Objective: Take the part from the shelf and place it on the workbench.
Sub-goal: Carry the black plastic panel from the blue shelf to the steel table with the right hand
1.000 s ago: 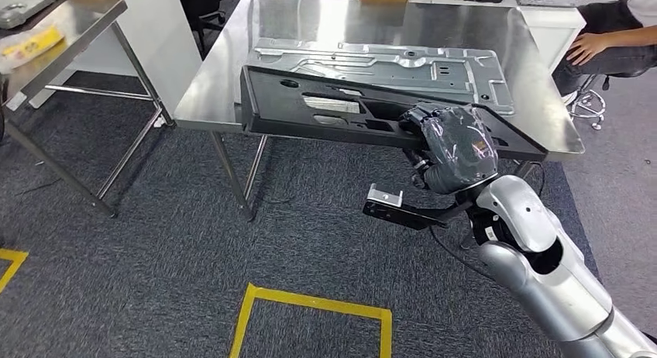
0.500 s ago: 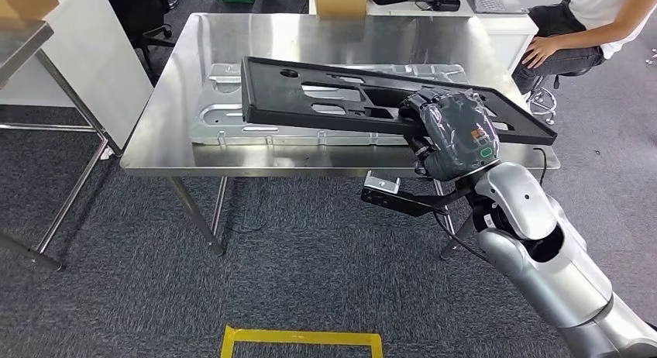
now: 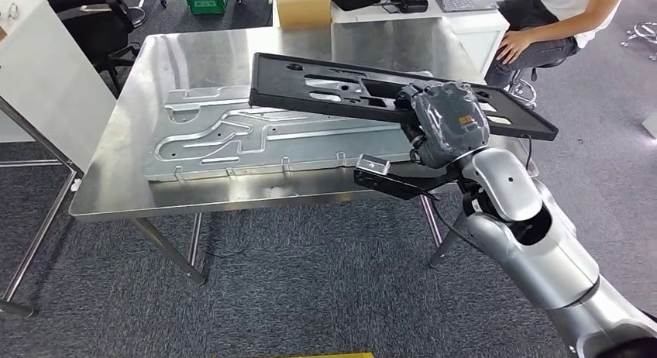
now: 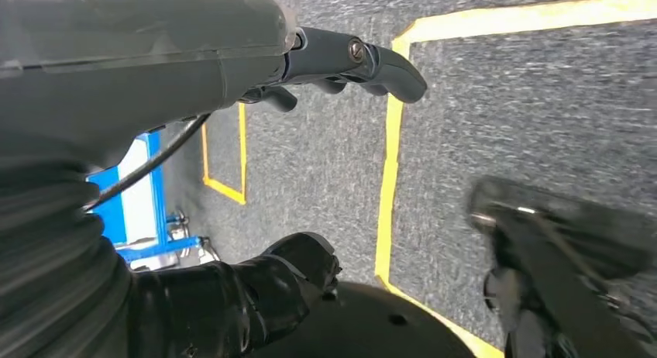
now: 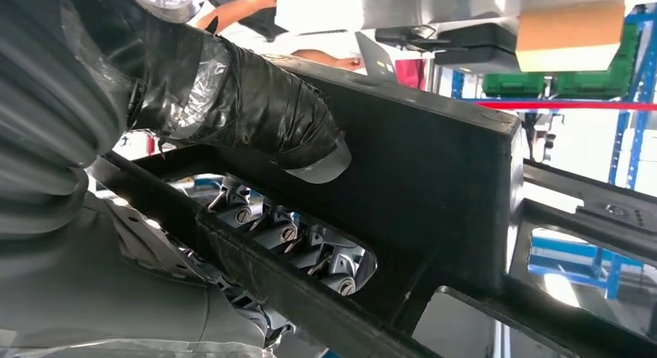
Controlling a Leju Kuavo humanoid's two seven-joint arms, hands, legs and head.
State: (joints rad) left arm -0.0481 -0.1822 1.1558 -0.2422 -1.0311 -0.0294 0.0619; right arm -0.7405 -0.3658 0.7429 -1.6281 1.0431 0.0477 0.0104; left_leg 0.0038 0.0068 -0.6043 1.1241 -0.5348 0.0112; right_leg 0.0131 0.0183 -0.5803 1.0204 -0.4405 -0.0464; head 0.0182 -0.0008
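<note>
Right hand [image 3: 448,124] now over the workbench [image 3: 116,180], which lay farther ahead a second ago as the camera closed in; the hand grips the black part [image 3: 325,91] by its near edge, thumb [image 5: 256,110] pressed on its face, holding it tilted above a metal panel [image 3: 232,137]. Left hand [image 4: 325,60] hangs empty, fingers apart, over grey carpet with yellow tape [image 4: 387,156]. A seated person [image 3: 565,17] is beyond the workbench.

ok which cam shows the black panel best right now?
Head view: the whole black panel shows, held by the right hand above the steel workbench and the grey sheet-metal part. The right wrist view gives a close-up of one stretch of it under the thumb. The left wrist view looks down at the carpet.
</note>
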